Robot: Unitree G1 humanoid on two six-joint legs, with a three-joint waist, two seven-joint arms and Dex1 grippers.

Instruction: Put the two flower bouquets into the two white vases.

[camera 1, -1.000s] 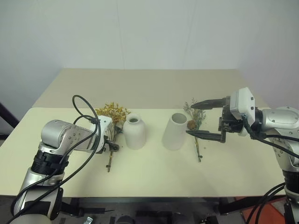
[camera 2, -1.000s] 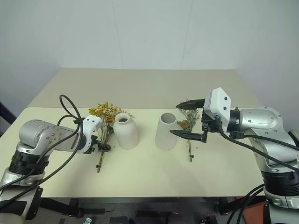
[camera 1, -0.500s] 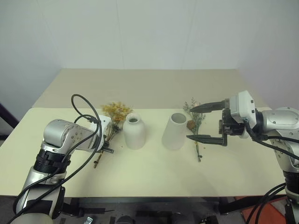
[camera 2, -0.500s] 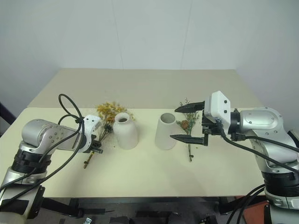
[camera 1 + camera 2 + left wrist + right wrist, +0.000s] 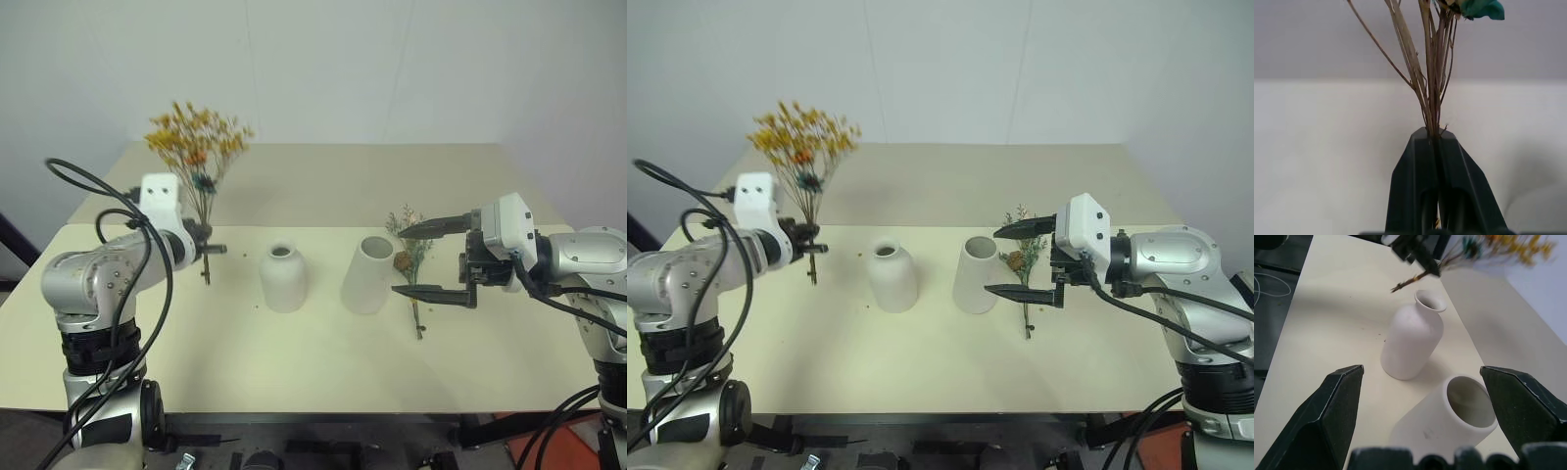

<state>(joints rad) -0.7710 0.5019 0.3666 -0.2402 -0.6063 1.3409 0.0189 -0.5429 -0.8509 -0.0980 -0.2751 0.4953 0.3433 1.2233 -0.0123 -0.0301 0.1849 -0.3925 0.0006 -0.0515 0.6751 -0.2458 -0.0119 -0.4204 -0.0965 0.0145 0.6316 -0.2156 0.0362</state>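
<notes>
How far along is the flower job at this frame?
Nothing is placed yet: the bottle-shaped vase and the taller vase both stand empty. In hand: the left gripper is shut on the yellow bouquet, held upright above the table. Left: the grey-green sprig bunch lies beside the taller vase, under the open right gripper.

bottle vase (image 5: 282,278) L of tall vase (image 5: 367,275) | sprig bunch (image 5: 409,257) on table (image 5: 323,372), R of tall vase | flower bunch (image 5: 196,147) raised far L
</notes>
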